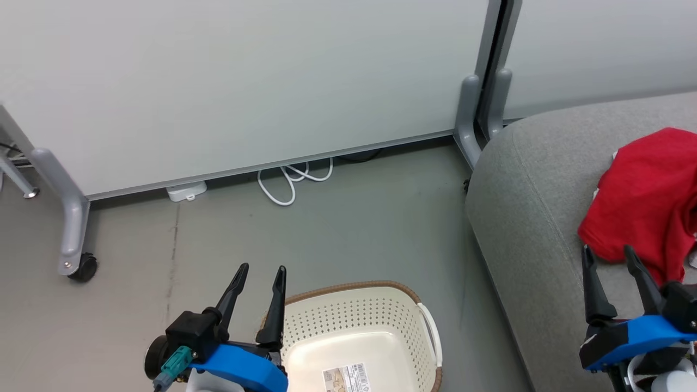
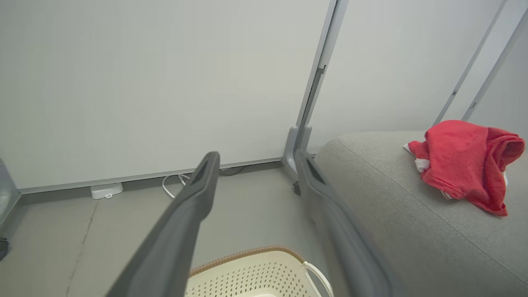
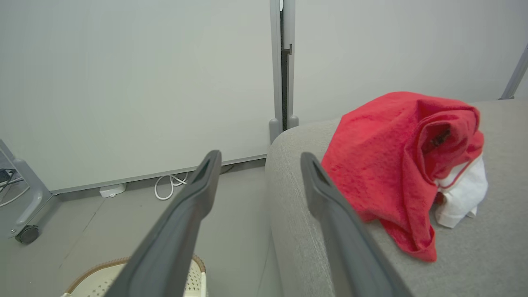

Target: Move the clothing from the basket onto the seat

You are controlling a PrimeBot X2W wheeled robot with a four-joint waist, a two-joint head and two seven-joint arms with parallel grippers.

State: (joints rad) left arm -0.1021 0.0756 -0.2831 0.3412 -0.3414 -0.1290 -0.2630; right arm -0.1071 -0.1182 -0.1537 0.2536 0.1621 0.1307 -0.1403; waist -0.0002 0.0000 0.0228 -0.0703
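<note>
Pale partition panels (image 1: 245, 81) back a grey floor (image 1: 354, 218). Left pincer (image 1: 262, 268) stands wide and grips nothing, its tips over the floor. The basket (image 1: 354, 286) sits just to its right and lower, with a label (image 1: 346, 378) on its bottom. Right pincer (image 1: 607, 249) is likewise wide and grips nothing, over the seat (image 1: 523, 207). Just beyond its tips the clothing (image 1: 642, 196) lies heaped on the seat, red with white showing at the edges. Farther ahead of the left pincer, a white cable (image 1: 288, 185) coils at the panels' foot.
</note>
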